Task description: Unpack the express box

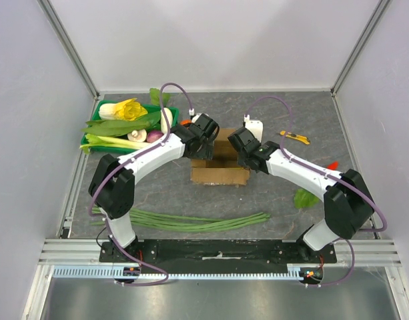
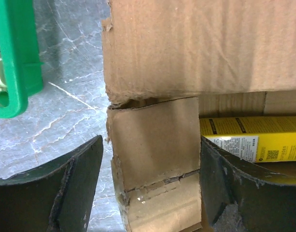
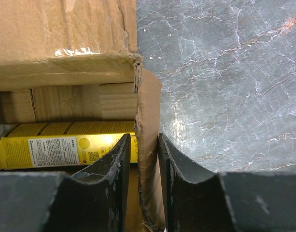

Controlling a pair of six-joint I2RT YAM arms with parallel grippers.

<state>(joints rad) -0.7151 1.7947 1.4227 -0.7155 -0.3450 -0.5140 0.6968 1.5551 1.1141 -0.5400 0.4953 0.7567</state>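
The express box (image 1: 221,175) stands at the middle of the table, brown cardboard with its flaps spread. My left gripper (image 1: 203,137) is at its left side. In the left wrist view (image 2: 151,145) the jaws stand wide apart around a torn side flap (image 2: 152,140) of the express box (image 2: 186,48), with a clear gap on the left. My right gripper (image 1: 241,148) is at the box's right side. In the right wrist view (image 3: 144,140) its jaws straddle the right wall (image 3: 148,111) narrowly, with slim gaps showing. A slim yellow carton (image 3: 56,145) lies inside the box (image 3: 65,34).
A green tray (image 1: 97,123) of vegetables sits at the back left, its rim (image 2: 15,58) close to the left gripper. Long green beans (image 1: 191,221) lie near the front. A yellow knife (image 1: 295,137), a red object (image 1: 253,127) and a green leaf (image 1: 304,198) lie to the right.
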